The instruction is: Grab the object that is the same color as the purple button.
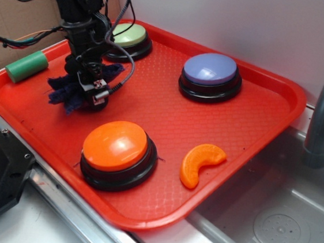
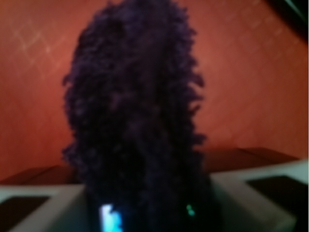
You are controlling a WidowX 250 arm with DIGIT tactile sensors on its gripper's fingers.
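Fraying dark purple fuzzy rag fills gripper, blurred.

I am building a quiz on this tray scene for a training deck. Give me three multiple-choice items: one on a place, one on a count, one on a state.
1. Where is the orange crescent slice?
A. Right of the orange button
B. Behind the green button
C. In the sink

2. How many push buttons stand on the red tray?
A. Two
B. Three
C. Four

3. What is the gripper doing?
A. Pressing the purple button
B. Hovering over the green cylinder
C. Down at the purple rag

Key: 1 A, the slice lies beside the orange dome. 2 B, orange, green and purple domes. 3 C, the wrist view shows the rag between the fingers.
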